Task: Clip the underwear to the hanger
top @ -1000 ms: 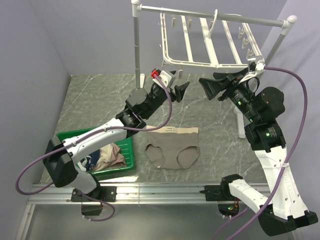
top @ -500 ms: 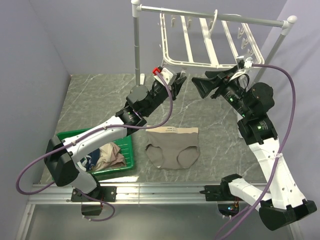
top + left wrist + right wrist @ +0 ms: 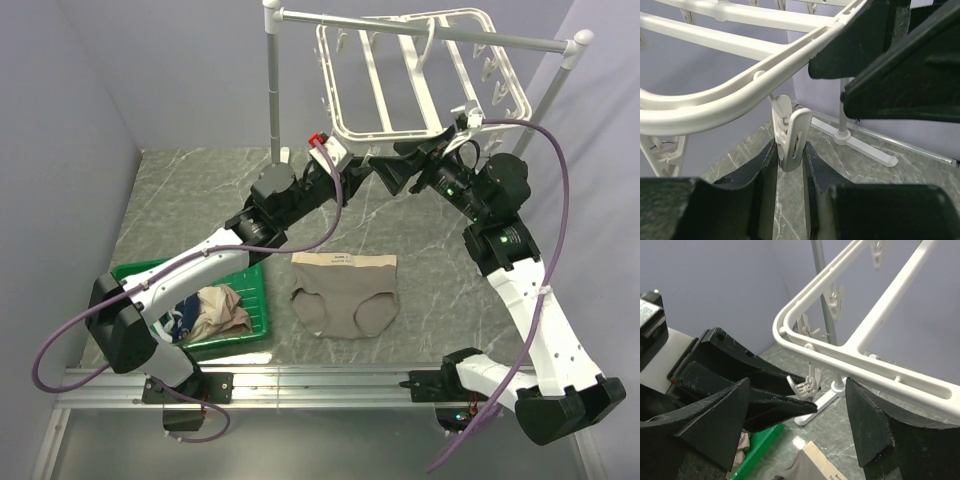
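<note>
The taupe underwear (image 3: pixel 345 295) lies flat on the table, beige waistband away from me; a corner of it shows in the right wrist view (image 3: pixel 810 465). The white hanger (image 3: pixel 390 130) hangs from the pole rack, near edge tilted down. My left gripper (image 3: pixel 362 160) is raised under that near edge. In the left wrist view its jaws (image 3: pixel 790 155) are closed on a dangling white clip (image 3: pixel 790 132). My right gripper (image 3: pixel 400 165) is wide open just right of it, the hanger's front bar (image 3: pixel 850 352) lying across above its jaws (image 3: pixel 798 390). The clip (image 3: pixel 804 385) shows between them.
A green basket (image 3: pixel 240 290) with a navy and a pinkish-beige garment sits at the front left. The white pole rack (image 3: pixel 272 80) stands at the back, its foot (image 3: pixel 855 142) on the marble table. Grey walls close the sides and back.
Both grippers have moved slightly down and in to the hanger's near edge. The left has closed on a clip. The hanger's near edge has tilted downward.
</note>
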{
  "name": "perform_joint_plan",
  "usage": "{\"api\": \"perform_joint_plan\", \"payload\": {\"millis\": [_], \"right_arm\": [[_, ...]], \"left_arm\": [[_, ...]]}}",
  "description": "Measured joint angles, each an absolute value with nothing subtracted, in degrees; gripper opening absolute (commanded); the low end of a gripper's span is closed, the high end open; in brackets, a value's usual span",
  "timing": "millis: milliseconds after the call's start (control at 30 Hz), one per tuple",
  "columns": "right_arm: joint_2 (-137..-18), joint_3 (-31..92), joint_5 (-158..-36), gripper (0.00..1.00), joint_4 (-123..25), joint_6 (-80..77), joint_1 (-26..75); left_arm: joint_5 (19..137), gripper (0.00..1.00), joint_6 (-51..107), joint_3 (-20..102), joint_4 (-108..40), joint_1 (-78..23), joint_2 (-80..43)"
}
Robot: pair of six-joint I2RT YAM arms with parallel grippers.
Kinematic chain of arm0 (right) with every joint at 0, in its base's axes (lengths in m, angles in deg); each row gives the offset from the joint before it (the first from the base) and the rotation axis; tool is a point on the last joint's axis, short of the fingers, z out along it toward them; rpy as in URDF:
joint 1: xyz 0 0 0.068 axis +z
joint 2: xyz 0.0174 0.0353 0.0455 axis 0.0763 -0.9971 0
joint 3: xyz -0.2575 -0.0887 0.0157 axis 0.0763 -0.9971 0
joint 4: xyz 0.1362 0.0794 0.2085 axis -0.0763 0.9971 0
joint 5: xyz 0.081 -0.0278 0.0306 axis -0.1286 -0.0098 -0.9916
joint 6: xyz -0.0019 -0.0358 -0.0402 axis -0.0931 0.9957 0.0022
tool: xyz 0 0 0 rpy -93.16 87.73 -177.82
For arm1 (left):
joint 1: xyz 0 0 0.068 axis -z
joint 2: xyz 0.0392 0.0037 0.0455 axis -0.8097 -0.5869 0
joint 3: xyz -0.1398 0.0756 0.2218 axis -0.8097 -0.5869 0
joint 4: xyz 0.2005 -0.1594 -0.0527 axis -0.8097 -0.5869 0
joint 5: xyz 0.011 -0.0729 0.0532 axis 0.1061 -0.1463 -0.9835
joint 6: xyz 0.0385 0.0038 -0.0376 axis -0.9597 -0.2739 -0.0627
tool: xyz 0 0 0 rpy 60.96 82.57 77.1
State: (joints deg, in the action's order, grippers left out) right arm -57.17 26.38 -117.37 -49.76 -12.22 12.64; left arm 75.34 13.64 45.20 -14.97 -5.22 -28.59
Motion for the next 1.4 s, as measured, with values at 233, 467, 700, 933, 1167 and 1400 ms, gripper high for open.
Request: {"api": "perform_joint_plan", "payload": {"millis": [233,467,700,933,1167,1400], "right_arm": [[-59.0,26.4,-118.3,0.84,-49.1,-13.4,12.7],[-59.7,26.4,-119.4,0.80,-49.2,-14.5,13.0],[-61.0,26.6,-120.5,0.53,-49.9,-14.7,13.6],[-61.2,27.2,-120.1,0.11,-49.8,-13.8,14.1],[-61.2,27.7,-118.5,0.00,-49.8,-12.7,14.1],[-61.2,27.7,-117.8,0.00,-49.6,-11.9,14.1]], "left_arm": [[81.6,0.08,16.5,45.2,-15.3,-7.8,-28.0],[86.9,0.06,17.6,46.2,-16.3,-8.5,-27.8],[89.5,0.09,17.6,46.6,-17.7,-8.5,-27.8],[90.4,0.50,18.4,46.6,-19.3,-8.7,-27.6],[90.8,0.65,19.9,46.5,-28.5,-9.3,-24.0],[89.0,0.68,27.7,32.1,-40.4,-11.1,-11.1]]}}
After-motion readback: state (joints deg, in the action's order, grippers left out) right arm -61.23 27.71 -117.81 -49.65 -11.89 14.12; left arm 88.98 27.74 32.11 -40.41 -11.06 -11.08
